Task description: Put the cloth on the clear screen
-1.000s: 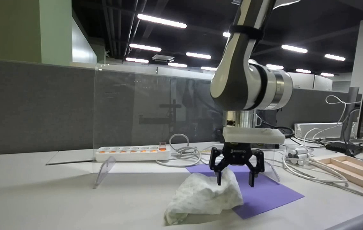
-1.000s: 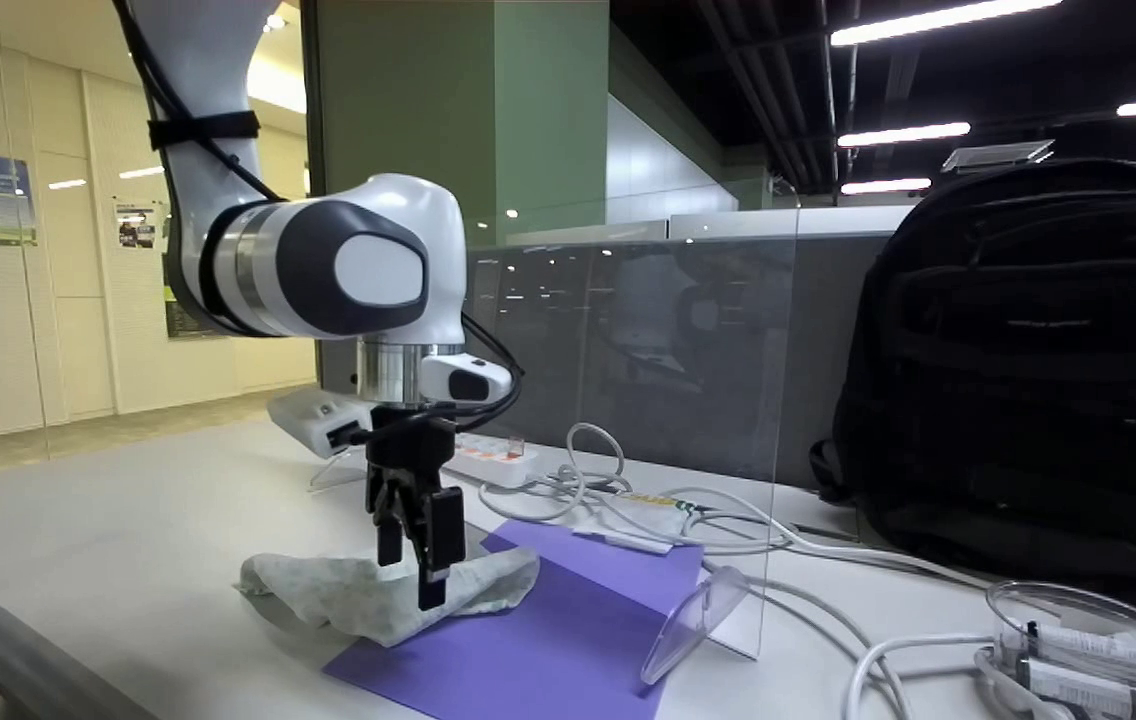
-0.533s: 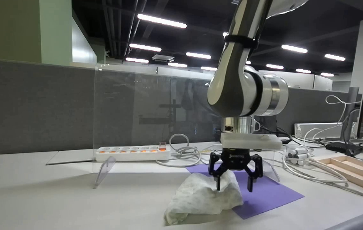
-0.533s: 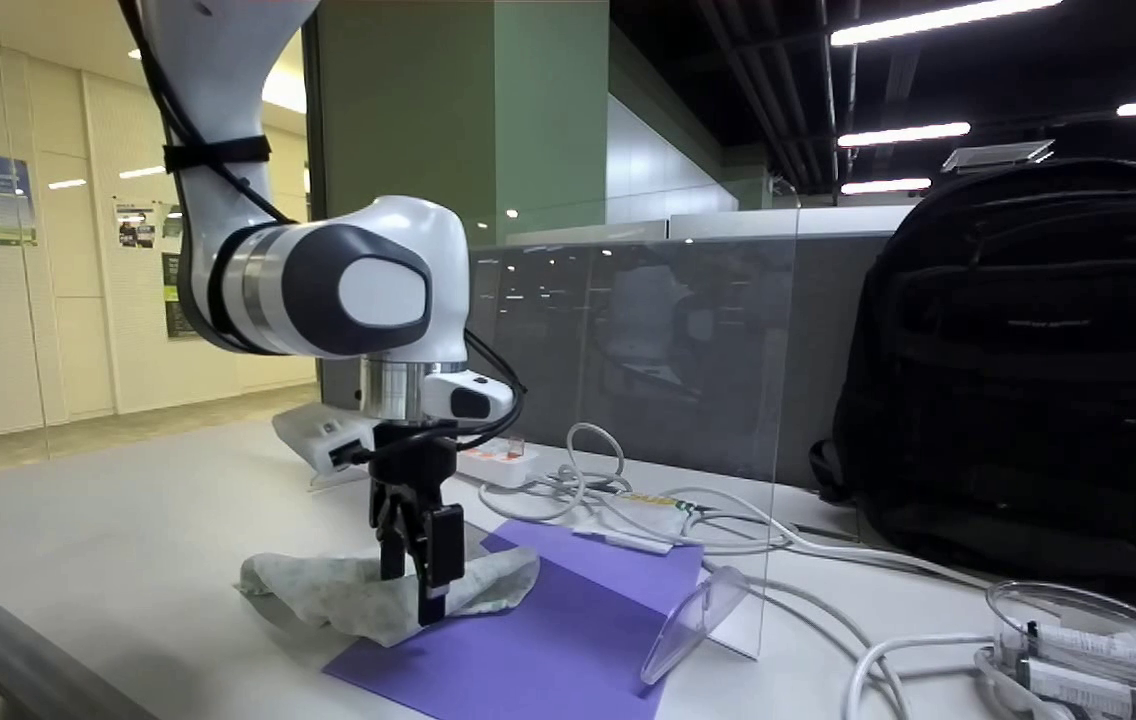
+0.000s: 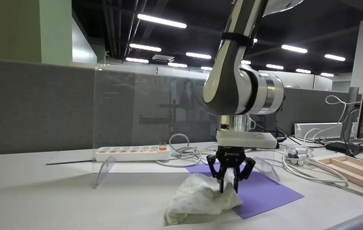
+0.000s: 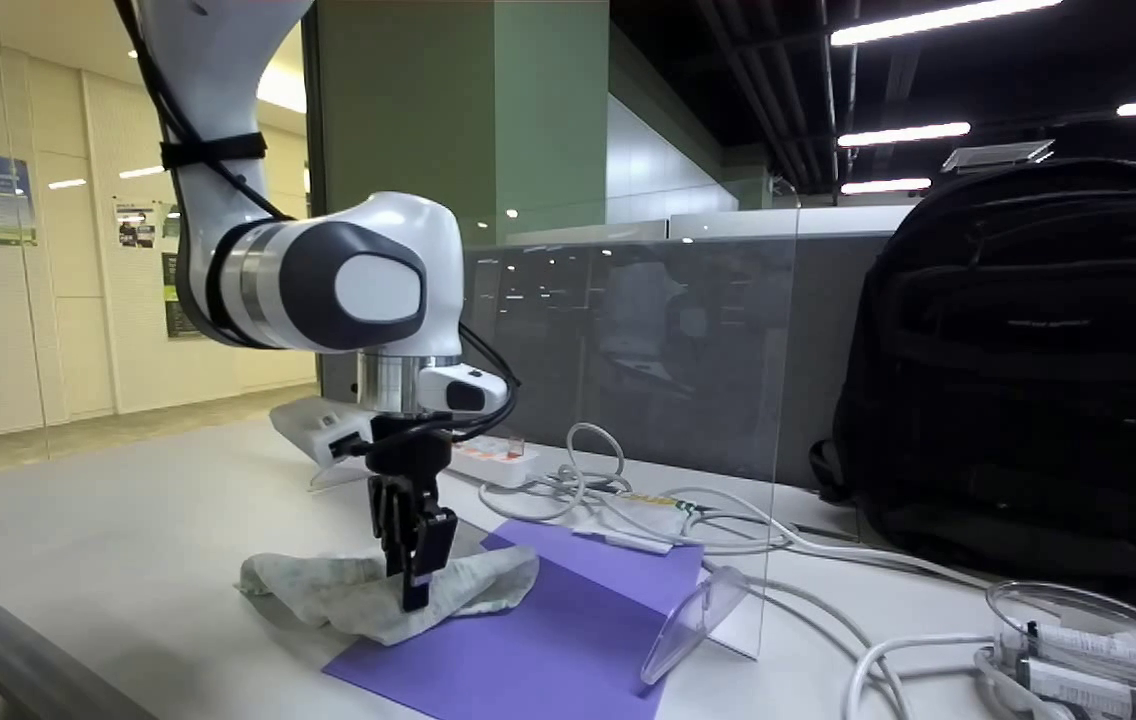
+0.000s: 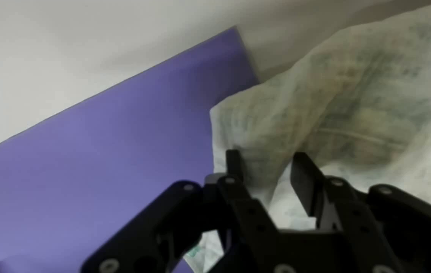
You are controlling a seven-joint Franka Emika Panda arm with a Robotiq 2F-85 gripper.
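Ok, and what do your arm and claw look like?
A glossy white, rounded arm with dark grey panels, a black strap, black cables and a silver metal collar; then a boxy white housing and a black claw with two jointed fingers and white ROBOTIQ lettering.

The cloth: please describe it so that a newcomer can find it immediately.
On the table, find the upright clear screen. At its foot lies a flat purple sheet, and the cloth partly overlaps it, by the gripper. Unlike that plain sheet, the cloth is whitish, crumpled and faintly patterned.
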